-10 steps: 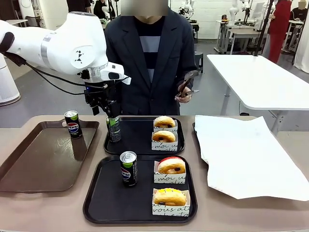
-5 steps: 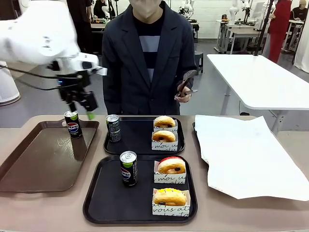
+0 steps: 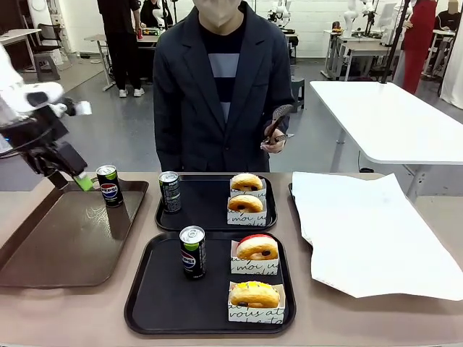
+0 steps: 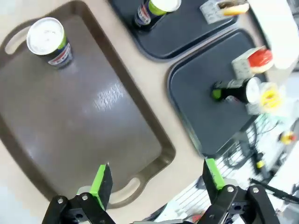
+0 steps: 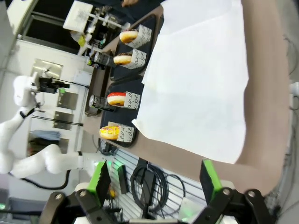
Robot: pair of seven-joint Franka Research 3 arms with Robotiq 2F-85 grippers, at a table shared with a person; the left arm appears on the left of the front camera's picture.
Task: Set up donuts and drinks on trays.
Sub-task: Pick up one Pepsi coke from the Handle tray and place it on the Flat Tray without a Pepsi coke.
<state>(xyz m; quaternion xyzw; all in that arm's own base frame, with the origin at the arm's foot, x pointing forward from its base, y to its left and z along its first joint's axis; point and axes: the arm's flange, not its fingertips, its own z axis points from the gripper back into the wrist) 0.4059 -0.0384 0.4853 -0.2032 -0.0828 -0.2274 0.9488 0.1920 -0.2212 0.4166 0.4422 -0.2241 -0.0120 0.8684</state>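
Step in hand, as judged: a drink placement is finished and the L hand (image 3: pixel 78 181) is held empty, fingers spread wide, above the far-left end of the brown tray (image 3: pixel 65 238). In the L wrist view the green pads (image 4: pixel 101 179) are seen well apart w/ nothing between them. The R hand (image 5: pixel 154 179) is also seen spread and empty in its own wrist view, off the R edge of the tabletop (image 3: pixel 65 318), looking across the white paper sheet (image 3: pixel 372 231).

Where things are: far black tray (image 3: pixel 210 206) carries one can (image 3: pixel 169 191) at its L side and two donuts (image 3: pixel 246 194) on printed papers at its R side. Near black tray (image 3: pixel 166 289) carries one can (image 3: pixel 192 252), a red-topped donut (image 3: pixel 257 248) and a yellow-topped donut (image 3: pixel 254 294). Both trays look fully set.

One more can (image 3: pixel 108 185) is left upright on the far corner of the brown tray, just beside the L hand. If it is wanted next, a short reach and a side pinch around its body would be called for; the raised tray rim is the thing to be cleared.

Around: a person stands at the far side, tongs (image 3: pixel 278 123) held in one hand (image 3: pixel 275 141). Nothing is seen blocking the L hand's way.
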